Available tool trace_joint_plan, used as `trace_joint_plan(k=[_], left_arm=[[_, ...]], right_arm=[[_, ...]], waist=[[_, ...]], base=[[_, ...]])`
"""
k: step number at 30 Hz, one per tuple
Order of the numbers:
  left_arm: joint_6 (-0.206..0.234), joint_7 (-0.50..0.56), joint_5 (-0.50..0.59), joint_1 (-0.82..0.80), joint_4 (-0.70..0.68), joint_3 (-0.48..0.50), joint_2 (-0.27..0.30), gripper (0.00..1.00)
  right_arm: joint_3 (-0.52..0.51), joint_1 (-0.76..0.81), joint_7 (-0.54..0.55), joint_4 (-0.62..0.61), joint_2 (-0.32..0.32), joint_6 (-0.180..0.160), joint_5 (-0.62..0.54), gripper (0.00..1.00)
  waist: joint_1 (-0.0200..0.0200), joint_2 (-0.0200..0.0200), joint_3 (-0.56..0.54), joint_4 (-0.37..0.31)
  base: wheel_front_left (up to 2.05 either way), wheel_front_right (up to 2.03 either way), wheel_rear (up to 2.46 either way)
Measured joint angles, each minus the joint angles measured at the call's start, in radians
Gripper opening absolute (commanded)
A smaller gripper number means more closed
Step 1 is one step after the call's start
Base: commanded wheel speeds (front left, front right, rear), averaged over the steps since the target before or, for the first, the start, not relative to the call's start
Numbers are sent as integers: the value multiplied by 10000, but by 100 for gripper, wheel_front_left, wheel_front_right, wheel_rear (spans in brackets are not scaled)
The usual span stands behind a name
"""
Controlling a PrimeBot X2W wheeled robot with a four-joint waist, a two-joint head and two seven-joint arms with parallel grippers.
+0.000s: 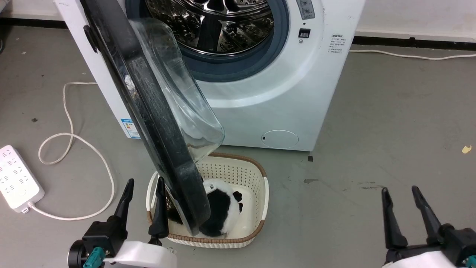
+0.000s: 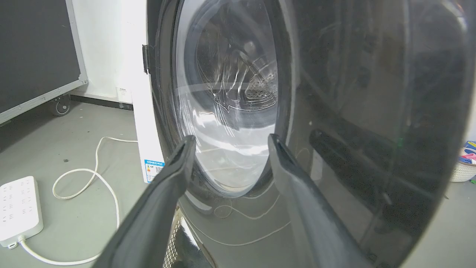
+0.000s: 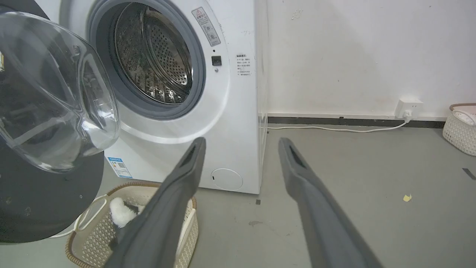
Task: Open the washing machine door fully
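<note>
- On the grey floor [image 1: 390, 123] before a white wall, the washing machine [image 1: 282, 85] stands with its perforated steel drum [image 1: 223, 22] exposed.
- The washing machine door [image 1: 148, 123], a glossy black rim around a bulging glass bowl, stands swung out roughly square to the machine's front. It is hinged on the robot's left, and its lower edge hangs over a cream basket [image 1: 260, 178].
- A black-and-white soft toy [image 1: 223, 212] lies in the basket, partly hidden by the door.
- The left tool [image 1: 145, 179], fingers spread wide and holding nothing, sits just beside the door's outer face near its lower rim. Whether a finger touches it cannot be told.
- The right tool [image 1: 399, 188] is likewise wide open and empty, above the floor, well apart from door and machine.
- A white power strip [image 1: 16, 182] and looping cord [image 1: 70, 137] lie on the robot's left.
</note>
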Motion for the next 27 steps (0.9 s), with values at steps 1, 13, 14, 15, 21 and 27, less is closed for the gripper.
trace_joint_plan(k=[1, 13, 14, 15, 21, 27], left_arm=[[0, 0, 2, 22, -2, -8, 0, 100], [13, 0, 161, 144, -90, -40, 0, 0], [38, 2, 180, 144, -132, -15, -2, 0], [100, 2, 173, 144, -217, 33, -2, 0], [368, 0, -257, 23, -1290, 679, 0, 0], [485, 0, -871, -906, -2928, 1678, 4, 0]], right_arm=[[15, 13, 0, -31, 42, 0, -31, 100], [61, 78, -40, -362, 102, 0, 92, 100], [69, 78, -40, -368, 102, 0, 123, 100], [61, 77, -40, -378, 104, 0, 132, 100], [31, 71, -40, -416, 111, 0, 165, 100], [21, 56, -40, -420, 117, 0, 234, 100]], waist=[[0, 0, 7, -7], [0, 0, -16, 14], [0, 0, -22, 24], [0, 0, -29, 34], [0, 0, -77, 76], [0, 0, -145, 100]], base=[[0, 0, 0], [0, 0, 0], [0, 0, 0], [0, 0, 0], [0, 0, 0], [0, 0, 0]])
